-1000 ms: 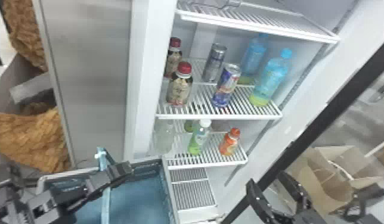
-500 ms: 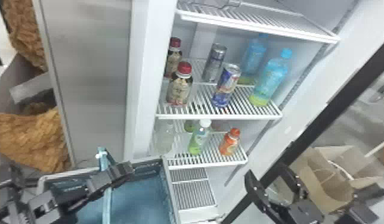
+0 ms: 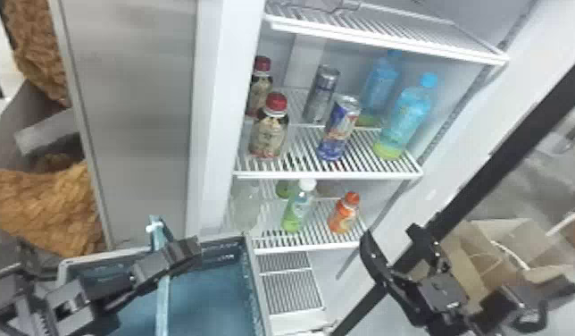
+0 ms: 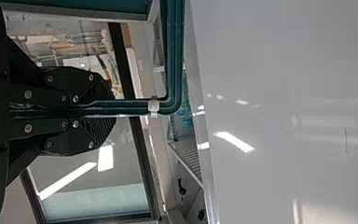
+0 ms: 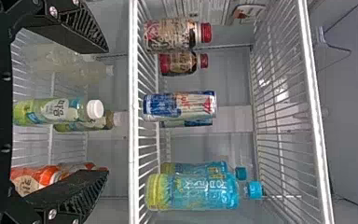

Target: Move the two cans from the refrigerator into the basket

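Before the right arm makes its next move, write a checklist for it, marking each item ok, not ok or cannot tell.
1. Right gripper open and empty: ok.
2. Left gripper closed on the basket handle: ok.
3. Front can upright on its shelf: ok.
4. Front can between the right gripper's fingers: not ok, it stands beyond them.
5. Rear can unobstructed in the right wrist view: not ok, mostly hidden.
6. Whole basket floor empty: cannot tell, partly hidden.

In the right wrist view, we see the front can (image 5: pixel 179 105) hiding most of the rear can (image 5: pixel 186 123). In the head view, the bottom edge cuts off the basket (image 3: pixel 259 286), the left gripper (image 3: pixel 192 254) covers part of it, and we find the pale bottle (image 3: pixel 246 210) blurred.
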Tool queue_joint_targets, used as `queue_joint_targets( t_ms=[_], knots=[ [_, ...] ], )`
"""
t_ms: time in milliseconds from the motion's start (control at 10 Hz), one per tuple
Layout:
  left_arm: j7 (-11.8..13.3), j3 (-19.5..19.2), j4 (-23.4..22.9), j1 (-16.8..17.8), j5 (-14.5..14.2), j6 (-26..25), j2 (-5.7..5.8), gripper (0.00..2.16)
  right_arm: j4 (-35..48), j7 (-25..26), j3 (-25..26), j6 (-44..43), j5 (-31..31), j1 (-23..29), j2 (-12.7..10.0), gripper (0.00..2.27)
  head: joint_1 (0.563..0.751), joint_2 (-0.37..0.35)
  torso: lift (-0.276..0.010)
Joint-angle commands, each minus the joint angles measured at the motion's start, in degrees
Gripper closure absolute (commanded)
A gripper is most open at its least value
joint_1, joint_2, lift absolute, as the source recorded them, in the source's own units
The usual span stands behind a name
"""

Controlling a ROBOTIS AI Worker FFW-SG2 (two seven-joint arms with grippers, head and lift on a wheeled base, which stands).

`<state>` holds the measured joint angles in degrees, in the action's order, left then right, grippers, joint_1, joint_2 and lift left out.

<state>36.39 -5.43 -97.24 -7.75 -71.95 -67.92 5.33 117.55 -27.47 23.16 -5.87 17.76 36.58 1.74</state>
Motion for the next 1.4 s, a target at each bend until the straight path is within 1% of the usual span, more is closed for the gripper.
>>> queue_joint_targets(
  t_ms=[0,600,800,1300],
  knots=[
    [0.0,-0.2,0.0,0.2,0.0,0.3,0.03,1.19,-1.9,0.1,-0.3,0.1,0.1,-2.7,0.5,0.12,0.695,-0.35,-0.031],
    [-0.4,0.6,0.0,1.0,-0.8,0.8,-0.15,1.19,-7.1,1.5,-2.5,0.1,0.1,-11.7,0.5,0.13,0.695,-0.35,-0.031],
    [-0.5,0.8,0.1,0.9,-0.8,0.8,0.12,1.19,-8.2,2.9,-3.5,0.1,0.0,-14.4,0.6,0.13,0.695,-0.35,-0.031],
    [-0.7,1.7,0.7,1.0,-1.6,1.0,0.38,1.19,-13.3,4.7,-4.4,1.9,0.0,-22.1,2.0,0.13,0.695,-0.35,-0.031]
  ],
)
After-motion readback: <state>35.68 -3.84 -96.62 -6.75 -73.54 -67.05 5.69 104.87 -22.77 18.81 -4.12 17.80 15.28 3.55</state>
